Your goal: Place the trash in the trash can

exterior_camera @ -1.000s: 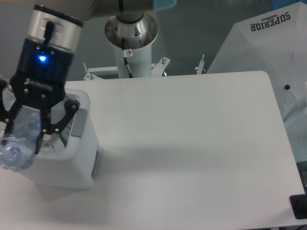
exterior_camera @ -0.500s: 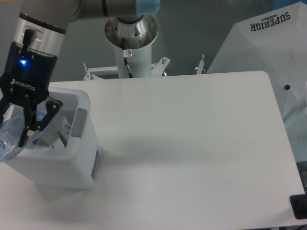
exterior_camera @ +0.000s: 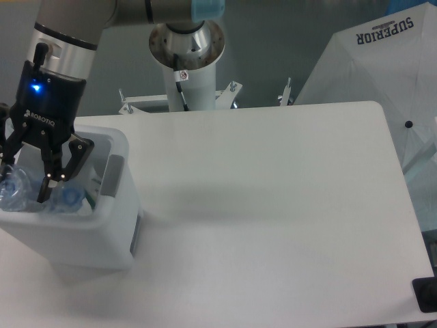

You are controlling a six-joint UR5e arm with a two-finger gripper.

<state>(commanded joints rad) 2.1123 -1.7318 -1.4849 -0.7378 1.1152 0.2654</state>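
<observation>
The white trash can [exterior_camera: 102, 232] stands at the table's left edge with its top open. The clear plastic bottle [exterior_camera: 15, 190] lies inside it, its bluish end [exterior_camera: 68, 198] showing to the right of one finger. My gripper [exterior_camera: 26, 186] hangs in the can's opening right above the bottle. Its fingers [exterior_camera: 46, 179] are spread and seem apart from the bottle. The left finger is partly cut off by the frame edge. The whitish pouch is mostly hidden inside the can; only a small green trace [exterior_camera: 91, 186] shows by the inner wall.
The arm's white base column [exterior_camera: 188, 61] stands behind the table. A white folded umbrella [exterior_camera: 382, 75] leans at the far right. A small black object [exterior_camera: 427, 294] sits at the table's front right corner.
The gripper carried the bottle left and back over the can, then lowered slightly. The bottle has dropped from between the fingers into the can.
</observation>
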